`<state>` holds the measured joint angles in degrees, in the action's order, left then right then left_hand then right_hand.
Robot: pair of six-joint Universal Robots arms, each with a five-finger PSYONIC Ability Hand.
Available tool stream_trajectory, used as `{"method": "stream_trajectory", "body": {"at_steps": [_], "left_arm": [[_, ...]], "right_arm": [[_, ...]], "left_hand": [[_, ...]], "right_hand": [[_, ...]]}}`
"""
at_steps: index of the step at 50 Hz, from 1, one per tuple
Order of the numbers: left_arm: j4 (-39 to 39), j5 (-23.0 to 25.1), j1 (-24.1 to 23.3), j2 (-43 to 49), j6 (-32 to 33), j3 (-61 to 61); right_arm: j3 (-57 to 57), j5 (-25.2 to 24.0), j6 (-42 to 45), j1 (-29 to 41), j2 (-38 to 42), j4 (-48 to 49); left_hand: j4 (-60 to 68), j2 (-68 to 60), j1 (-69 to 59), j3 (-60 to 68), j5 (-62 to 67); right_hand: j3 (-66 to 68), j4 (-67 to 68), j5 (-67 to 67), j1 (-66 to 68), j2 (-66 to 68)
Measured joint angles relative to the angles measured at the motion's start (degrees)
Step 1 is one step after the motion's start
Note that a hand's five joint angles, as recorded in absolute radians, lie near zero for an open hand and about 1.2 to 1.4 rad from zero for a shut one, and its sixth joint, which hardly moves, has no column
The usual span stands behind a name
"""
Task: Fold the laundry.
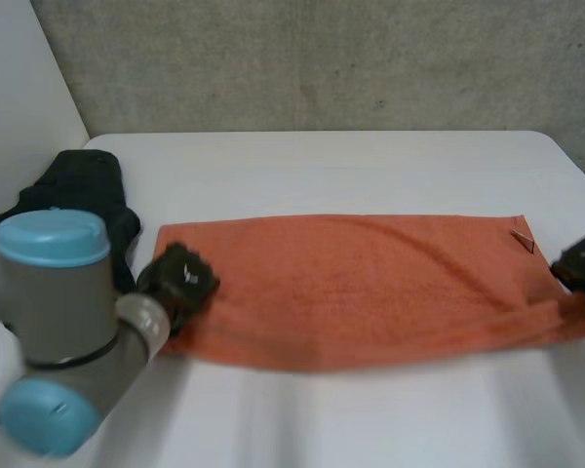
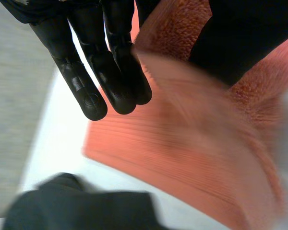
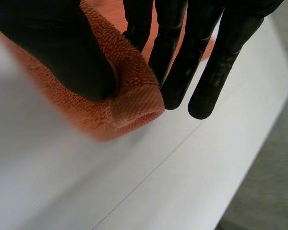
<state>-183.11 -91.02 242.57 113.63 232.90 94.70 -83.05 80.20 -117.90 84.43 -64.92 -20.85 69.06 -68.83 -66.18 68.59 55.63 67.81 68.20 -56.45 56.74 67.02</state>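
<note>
Head view: orange towel (image 1: 361, 288) lies spread on the counter (image 1: 370, 166), left hand (image 1: 178, 278) at its 9 o'clock end, right hand (image 1: 583, 261) at 3 o'clock. Left wrist view: fingers (image 2: 113, 86) pinch its edge. Right wrist view: fingers (image 3: 175, 72) pinch a corner.

Lit evenly and softly from overhead, moderately bright. Pale sheen across white table (image 1: 370, 166). Thin soft shade beneath near edge of orange towel (image 1: 351, 283). Dull highlights on fingers (image 2: 79, 81) of left hand (image 2: 110, 28) in left wrist view.
</note>
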Motion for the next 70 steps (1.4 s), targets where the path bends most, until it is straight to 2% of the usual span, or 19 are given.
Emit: {"method": "stream_trajectory", "body": {"at_steps": [5, 12, 22, 25, 30, 31, 32, 33, 34, 35, 36, 39, 40, 44, 48, 49, 54, 63, 70], "left_arm": [[-11.31, -4.06, 0.43, 9.95, 0.18, -9.57], [-19.56, -6.14, 1.08, 19.73, 0.62, -19.3], [-26.45, -5.92, 1.3, 26.67, 0.93, -26.77], [-29.09, -5.16, 1.36, 30.07, 0.9, -30.58], [-30.23, -4.05, 1.35, 31.31, 0.7, -31.44], [-31.72, -3.0, 1.23, 31.58, 0.6, -30.69], [-32.65, -2.56, 1.12, 31.53, 0.57, -30.13], [-35.15, -1.84, 0.86, 31.02, 0.54, -28.68], [-36.9, -1.51, 0.7, 30.55, 0.54, -27.72], [-38.61, -1.3, 0.56, 30.0, 0.52, -26.77], [-40.63, -1.14, 0.41, 29.28, 0.5, -25.76], [-45.04, -1.05, 0.12, 27.42, 0.45, -23.57], [-48.73, -1.19, -0.09, 25.61, 0.41, -21.6], [-53.19, -2.46, -0.38, 21.64, 0.29, -17.93], [-53.67, -5.43, -0.58, 15.3, -0.88, -12.63], [-53.5, -5.94, -0.62, 14.01, -1.39, -11.49], [-51.58, -7.8, -1.06, 7.46, -5.68, -5.0], [-41.89, -7.88, -3.24, -0.56, -17.39, 3.79], [-34.2, -7.63, -3.99, -2.86, -25.13, 6.67]], "right_arm": [[6.79, 3.81, -3.71, 4.98, 6.29, 8.97], [17.66, 7.32, -4.42, 9.13, 15.64, 18.79], [30.87, 9.95, -3.8, 11.53, 26.25, 22.29], [39.05, 11.45, -3.67, 12.01, 32.4, 22.35], [43.61, 12.69, -3.8, 12.33, 35.58, 21.96], [43.99, 12.92, -3.84, 12.4, 35.84, 21.89], [45.85, 14.69, -4.47, 13.15, 36.82, 21.5], [46.29, 15.97, -5.51, 13.8, 36.58, 21.15], [46.15, 16.5, -6.36, 14.07, 36.0, 20.97], [45.83, 16.89, -7.42, 14.28, 35.13, 20.84], [45.34, 17.18, -8.6, 14.44, 34.08, 20.68], [43.36, 17.32, -12.19, 14.65, 30.46, 20.45], [40.88, 16.67, -15.98, 14.66, 26.03, 20.47], [35.01, 13.44, -23.14, 14.12, 16.85, 20.69], [29.58, 9.21, -27.72, 12.56, 10.16, 20.8], [25.09, 5.61, -30.41, 10.59, 5.53, 20.77], [17.88, 0.41, -32.48, 6.77, 0.57, 20.05], [7.4, -5.14, -31.01, 0.75, -0.01, 15.36], [1.46, -13.26, -28.61, -3.97, 4.2, 15.12]], "left_hand": [[0.0, 0.0, 0.0, 0.0, 0.0], [0.0, 0.0, 0.0, 0.0, 0.0], [0.0, 0.0, 0.0, 0.0, 0.0], [0.0, 0.0, 0.0, 0.0, 0.0], [0.0, 0.0, 0.0, 0.0, 0.0], [-13.21, 13.11, 14.9, -13.04, -12.92], [-20.52, 20.43, 23.36, -20.19, -20.14], [-31.29, 31.18, 35.8, -30.65, -30.84], [-47.55, 48.08, 51.41, -46.4, -45.92], [-47.55, 48.08, 51.41, -46.4, -45.92], [-55.89, 55.44, 55.35, -54.88, -52.38], [-57.4, 57.05, 55.35, -56.38, -53.0], [-57.4, 57.06, 55.35, -56.39, -53.0], [-57.4, 57.07, 55.35, -56.39, -53.0], [-57.4, 57.07, 55.35, -56.39, -53.0], [-57.4, 57.07, 55.35, -56.39, -53.0], [-57.4, 57.07, 55.35, -56.39, -53.0], [-57.4, 57.07, 55.35, -56.39, -53.0], [-57.4, 57.07, 55.35, -56.39, -53.02]], "right_hand": [[0.0, 0.0, 0.0, 0.0, 0.0], [0.0, 0.0, 0.0, 0.0, 0.0], [0.0, 0.0, 0.0, 0.0, 0.0], [0.0, 0.01, 0.0, 0.0, 0.0], [-0.01, 0.0, 0.0, 0.0, 0.0], [-12.45, -12.45, 11.95, -13.45, -12.53], [-12.45, -12.45, 11.95, -13.45, -12.53], [-40.64, -39.14, 38.24, -38.16, -41.21], [-48.26, -47.26, 45.88, -42.55, -48.52], [-48.26, -47.26, 45.88, -42.55, -48.52], [-54.01, -53.76, 51.68, -44.94, -53.64], [-55.42, -54.61, 52.72, -45.03, -54.34], [-55.43, -54.61, 52.83, -45.03, -54.34], [-55.43, -54.61, 52.83, -45.03, -54.34], [-55.43, -54.61, 52.83, -45.03, -54.34], [-55.43, -54.61, 52.83, -45.03, -54.34], [-55.43, -54.61, 52.83, -45.03, -54.34], [-55.43, -54.61, 52.83, -45.03, -54.34], [-47.38, -47.97, 46.63, -39.3, -47.11]]}}
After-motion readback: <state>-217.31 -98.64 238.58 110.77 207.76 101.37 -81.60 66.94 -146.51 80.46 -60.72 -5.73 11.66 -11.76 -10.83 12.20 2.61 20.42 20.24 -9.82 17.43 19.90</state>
